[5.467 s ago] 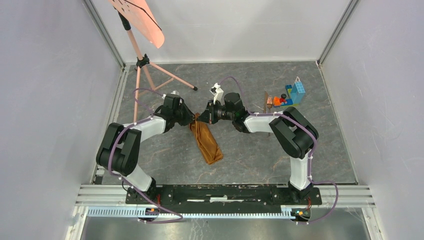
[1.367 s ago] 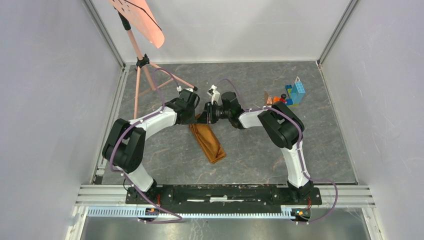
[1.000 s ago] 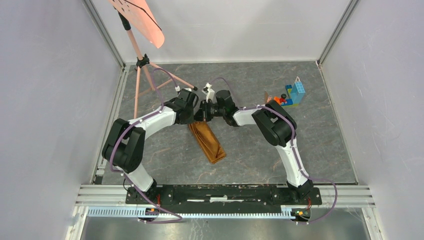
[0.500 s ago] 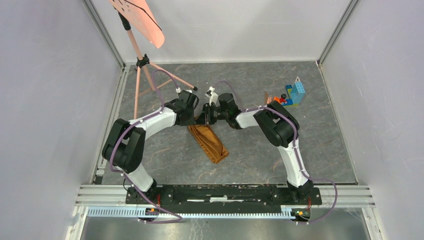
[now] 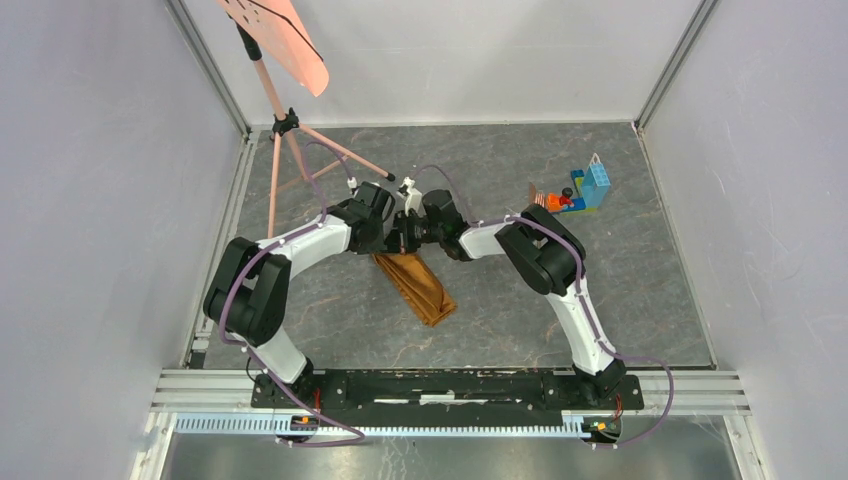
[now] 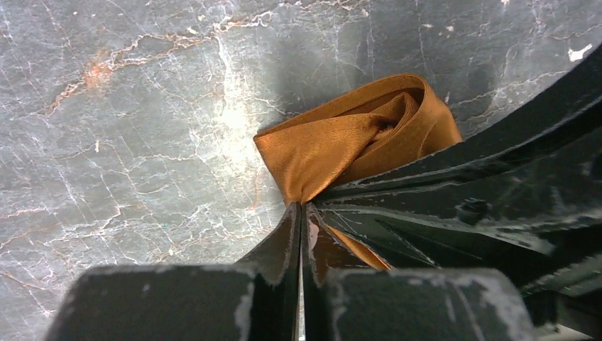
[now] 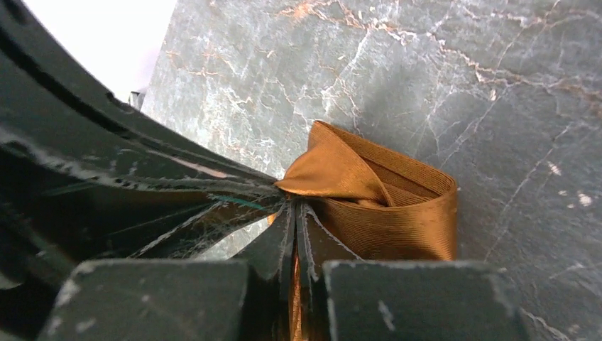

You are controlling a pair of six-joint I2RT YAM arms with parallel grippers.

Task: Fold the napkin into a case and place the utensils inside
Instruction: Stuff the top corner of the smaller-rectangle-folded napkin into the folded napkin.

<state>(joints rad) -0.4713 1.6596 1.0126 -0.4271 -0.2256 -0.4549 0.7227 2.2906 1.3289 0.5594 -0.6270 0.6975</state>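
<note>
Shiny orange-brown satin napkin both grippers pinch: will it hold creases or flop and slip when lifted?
Probably floppy: the shiny orange-brown satin napkin bulges in soft loops beyond the left gripper and right gripper, not flat creases. Likely slippery, given its sheen; layers may slide apart. Seems light: two narrow fingertip pinches hold its end.

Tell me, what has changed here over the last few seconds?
The right arm swung left and the left wrist edged right, drawing together. The left tool and right tool stay clamped on the napkin's far end; its strip has stayed about as long and wide. The toy bricks and pink stand kept their places.
</note>
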